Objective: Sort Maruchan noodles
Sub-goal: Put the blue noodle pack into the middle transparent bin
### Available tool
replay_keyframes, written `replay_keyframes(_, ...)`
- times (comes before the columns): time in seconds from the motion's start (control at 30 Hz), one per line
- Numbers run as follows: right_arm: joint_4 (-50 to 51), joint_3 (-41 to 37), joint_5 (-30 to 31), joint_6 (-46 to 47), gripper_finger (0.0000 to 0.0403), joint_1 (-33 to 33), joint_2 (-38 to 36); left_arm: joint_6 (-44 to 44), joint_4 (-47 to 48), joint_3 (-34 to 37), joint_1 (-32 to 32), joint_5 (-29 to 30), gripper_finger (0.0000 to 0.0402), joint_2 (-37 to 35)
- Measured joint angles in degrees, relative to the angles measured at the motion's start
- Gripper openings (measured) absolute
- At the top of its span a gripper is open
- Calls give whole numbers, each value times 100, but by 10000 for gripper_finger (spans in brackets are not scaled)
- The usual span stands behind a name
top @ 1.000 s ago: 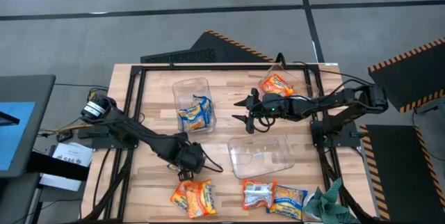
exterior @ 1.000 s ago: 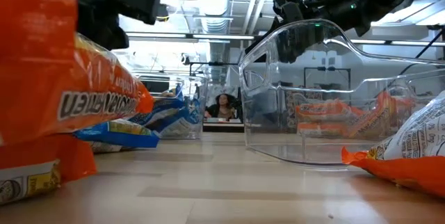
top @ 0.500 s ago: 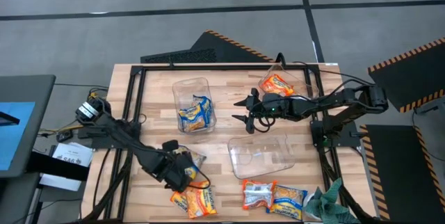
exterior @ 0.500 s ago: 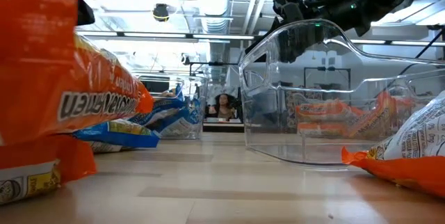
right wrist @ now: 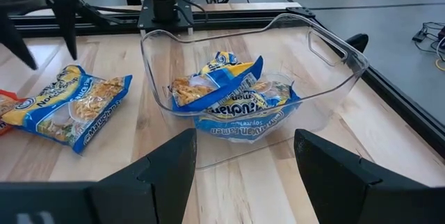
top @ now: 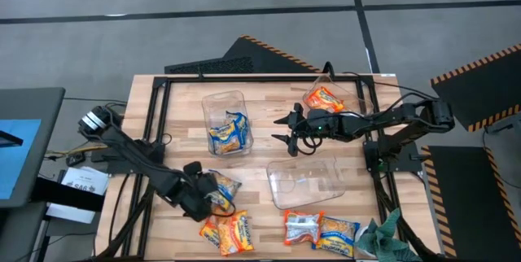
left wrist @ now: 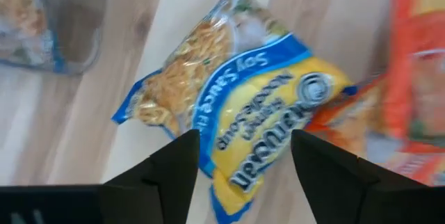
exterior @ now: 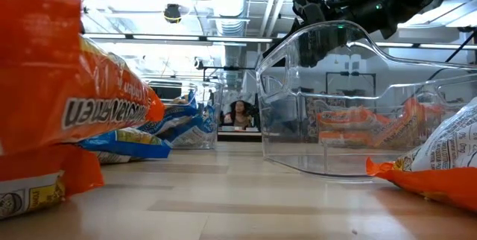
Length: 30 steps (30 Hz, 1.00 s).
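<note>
Below our spread left gripper (left wrist: pixel 240 158), the soy sauce packet (left wrist: pixel 236 123) overlaps an orange packet (left wrist: pixel 417 64); we risk pinching both.

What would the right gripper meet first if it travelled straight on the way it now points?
Probably the clear plastic bin holding yellow-and-blue noodle packets; the right gripper, jaws open, points straight at its near wall, though how far off it stands is unclear.

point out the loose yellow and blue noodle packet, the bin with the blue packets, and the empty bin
yellow and blue packet (left wrist: pixel 236 113), left wrist view, middle of the wrapper
bin with blue packets (right wrist: pixel 334 50), right wrist view, clear side wall
empty bin (top: pixel 281 182), high view, bare floor
</note>
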<state>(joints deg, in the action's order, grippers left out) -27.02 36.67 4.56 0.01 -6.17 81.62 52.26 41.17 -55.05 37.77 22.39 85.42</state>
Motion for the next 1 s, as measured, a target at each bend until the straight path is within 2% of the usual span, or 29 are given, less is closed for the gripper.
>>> replay_keyframes(0.2, 1, 0, -1, 0, 265, 0, 0, 378, -875, 947, 30, -100, 224, -780)
replay_keyframes(0.33, 1, 0, 0, -1, 265, 0, 0, 530, -1463, 1469, 23, -218, 224, -893)
replay_keyframes(0.47, 1, 0, -1, -1, 265, 0, 0, 440, -1911, 1699, 10, -214, 224, -892)
replay_keyframes(0.63, 0, 0, -2, 0, 265, -18, 2, 290, -1897, 1701, 0, -201, 224, -745)
replay_keyframes(1.0, 76, 0, -1, 4, 265, -74, 17, -104, -2063, 1690, -13, -265, 224, 315)
